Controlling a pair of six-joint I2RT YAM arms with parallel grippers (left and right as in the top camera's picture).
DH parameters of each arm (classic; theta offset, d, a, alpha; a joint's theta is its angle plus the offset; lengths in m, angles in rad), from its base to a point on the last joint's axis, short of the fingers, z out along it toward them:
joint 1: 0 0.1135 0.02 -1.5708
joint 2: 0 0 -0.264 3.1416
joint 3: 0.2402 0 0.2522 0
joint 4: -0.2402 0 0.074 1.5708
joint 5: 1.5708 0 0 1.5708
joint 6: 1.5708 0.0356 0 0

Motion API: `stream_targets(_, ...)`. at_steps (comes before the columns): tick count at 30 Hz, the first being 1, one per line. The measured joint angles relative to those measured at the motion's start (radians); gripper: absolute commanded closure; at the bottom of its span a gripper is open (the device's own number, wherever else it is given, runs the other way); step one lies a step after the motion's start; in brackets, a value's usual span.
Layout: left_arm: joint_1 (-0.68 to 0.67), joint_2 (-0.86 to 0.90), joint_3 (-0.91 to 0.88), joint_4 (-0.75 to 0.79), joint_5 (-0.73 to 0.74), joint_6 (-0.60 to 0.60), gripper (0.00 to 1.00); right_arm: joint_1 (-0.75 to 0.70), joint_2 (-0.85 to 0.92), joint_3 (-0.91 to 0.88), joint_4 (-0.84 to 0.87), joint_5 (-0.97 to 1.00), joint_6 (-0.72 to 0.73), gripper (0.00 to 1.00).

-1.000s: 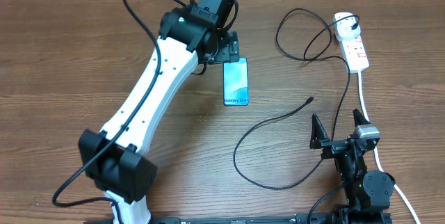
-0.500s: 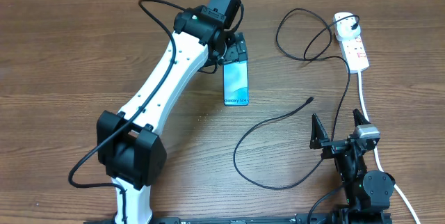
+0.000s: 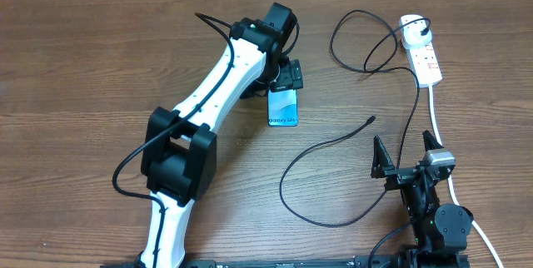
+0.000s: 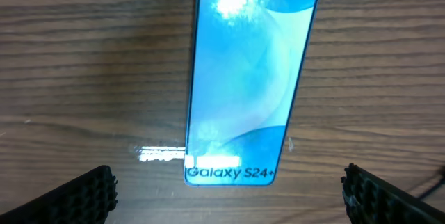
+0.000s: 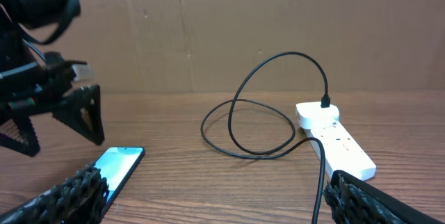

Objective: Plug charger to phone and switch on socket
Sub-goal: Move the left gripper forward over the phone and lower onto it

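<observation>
The job is barely begun, and neither main step shows as done. One end looks settled: the charger (image 5: 292, 53) has its plug end (image 5: 325, 101) seated in the socket (image 3: 423, 52), which sits ahead of the right gripper (image 3: 406, 147) and a little to its right. The connector tip (image 3: 371, 120) lies loose on the table (image 3: 100, 68), just ahead of that gripper and well apart from the phone (image 3: 283, 108), so plugging in is not yet done. Whether the socket's switch is on cannot be told from these views. The left gripper (image 3: 288, 78) hangs over the phone with its fingers spread wide and holds nothing. From its wrist view the phone lies flat and face up directly below, between the lines of the two fingers and touching neither. The right gripper is likewise spread and empty. The phone's long axis runs fore and aft from the robot, only slightly skewed, and the lettered end points back toward the robot's side. The charging port is probably on that lettered end, so the tip would have to come in from there.
</observation>
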Motion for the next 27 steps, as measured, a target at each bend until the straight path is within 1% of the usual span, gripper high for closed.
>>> stream_targets(5, -0.025, 0.02, 0.0, 0.022, -0.01, 0.016, 0.0, 0.0, 0.0, 0.0, 0.0, 0.0, 0.0, 0.0)
stream_targets(11, -0.054, 0.027, 0.0, 0.031, -0.069, 0.016, 0.0, 0.0, 0.0, 0.0, 0.0, 0.0, 0.0, 0.0)
stream_targets(27, -0.057, 0.037, 0.0, 0.069, -0.114, 0.017, 0.0, 0.0, 0.0, 0.0, 0.0, 0.0, 0.0, 0.0)
